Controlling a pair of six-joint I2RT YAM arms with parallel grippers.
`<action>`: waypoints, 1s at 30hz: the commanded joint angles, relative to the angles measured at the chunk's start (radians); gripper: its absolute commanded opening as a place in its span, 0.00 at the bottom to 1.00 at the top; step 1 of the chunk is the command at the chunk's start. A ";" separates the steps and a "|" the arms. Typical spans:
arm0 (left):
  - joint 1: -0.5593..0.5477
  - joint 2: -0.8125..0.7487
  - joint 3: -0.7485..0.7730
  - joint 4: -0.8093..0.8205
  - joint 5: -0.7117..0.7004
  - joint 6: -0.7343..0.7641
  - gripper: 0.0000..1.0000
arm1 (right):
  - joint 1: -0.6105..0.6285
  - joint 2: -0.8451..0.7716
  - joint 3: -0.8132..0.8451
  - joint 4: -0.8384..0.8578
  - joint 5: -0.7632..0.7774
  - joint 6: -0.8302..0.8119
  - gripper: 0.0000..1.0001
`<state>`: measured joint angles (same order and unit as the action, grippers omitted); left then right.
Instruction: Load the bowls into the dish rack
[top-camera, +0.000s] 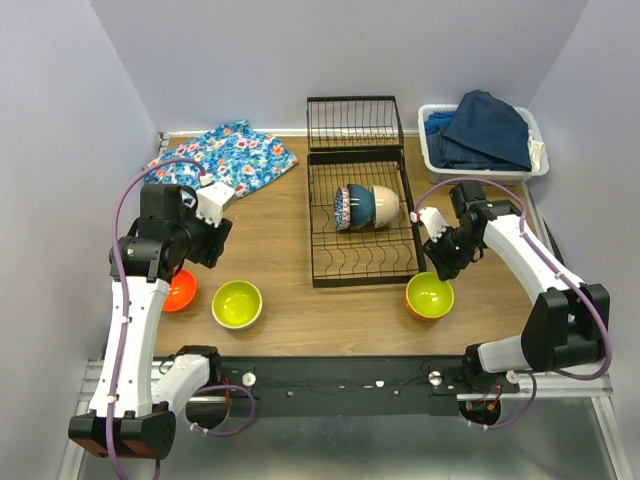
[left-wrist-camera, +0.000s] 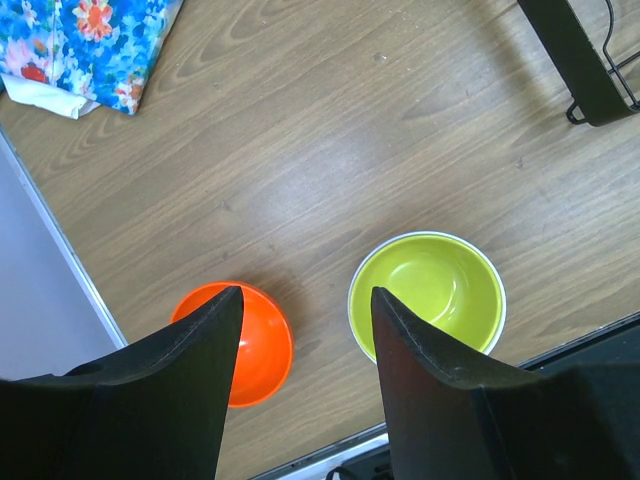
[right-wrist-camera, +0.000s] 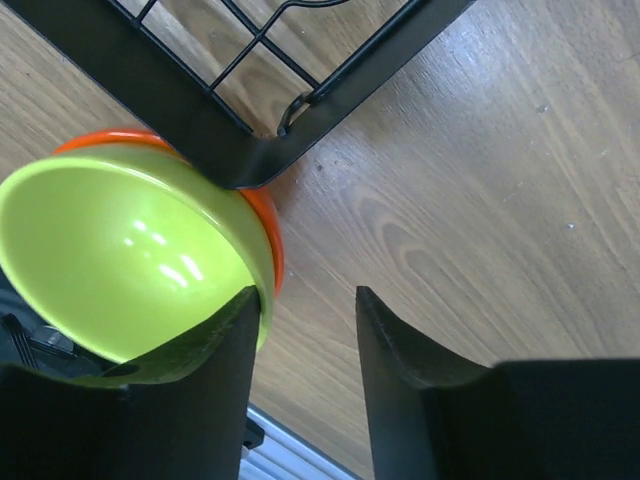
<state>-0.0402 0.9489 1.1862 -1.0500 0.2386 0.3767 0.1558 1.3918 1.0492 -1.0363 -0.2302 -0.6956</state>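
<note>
Orange bowl (right-wrist-camera: 120, 250) at dish rack (right-wrist-camera: 170, 110) 5 o'clock corner; right gripper (right-wrist-camera: 305, 300) half-open, empty, should straddle rim squarely before pinching; left gripper (left-wrist-camera: 307, 295) open, empty.

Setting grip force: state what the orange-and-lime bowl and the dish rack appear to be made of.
Orange-and-lime bowl: smooth and glossy, with bright highlights inside. It could be plastic or glazed ceramic; the look cannot settle which. Dish rack: thin black wires on a flat black frame with a dull sheen, probably coated metal.
</note>
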 joint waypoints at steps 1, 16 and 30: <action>0.008 -0.021 -0.017 -0.008 -0.016 -0.012 0.63 | 0.013 0.012 -0.006 0.025 0.026 0.001 0.44; 0.014 -0.030 -0.043 0.022 0.021 -0.021 0.63 | 0.022 -0.053 0.023 -0.025 0.035 0.001 0.01; 0.014 -0.039 -0.042 0.036 0.082 -0.013 0.63 | 0.022 -0.108 0.291 -0.234 -0.193 0.042 0.01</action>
<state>-0.0326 0.9321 1.1439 -1.0332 0.2707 0.3691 0.1734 1.2964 1.2678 -1.1893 -0.3115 -0.6743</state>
